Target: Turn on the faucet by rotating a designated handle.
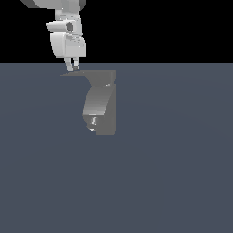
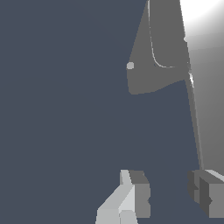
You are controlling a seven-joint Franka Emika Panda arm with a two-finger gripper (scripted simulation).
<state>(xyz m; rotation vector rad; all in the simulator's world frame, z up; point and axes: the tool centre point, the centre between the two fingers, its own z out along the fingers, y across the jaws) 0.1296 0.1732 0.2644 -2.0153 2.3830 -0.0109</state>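
The faucet (image 1: 98,105) is a grey fixture with a curved shiny front, a darker blocky back and a small bright nozzle (image 1: 93,121). The handle (image 1: 84,73), a thin flat dark lever, runs from its top toward the exterior view's left and tapers to a point. My gripper (image 1: 72,68) hangs just above that pointed end, fingers down. In the wrist view the gripper (image 2: 171,194) is open, and one finger (image 2: 209,192) stands right at the handle's (image 2: 210,113) long side edge. The other finger (image 2: 135,197) is over bare floor. The faucet (image 2: 153,65) body lies beyond.
The faucet stands alone on a flat blue-grey floor (image 1: 173,159) that fills the lower part of the exterior view. Behind it the background is black. The white arm (image 1: 67,38) comes down from above.
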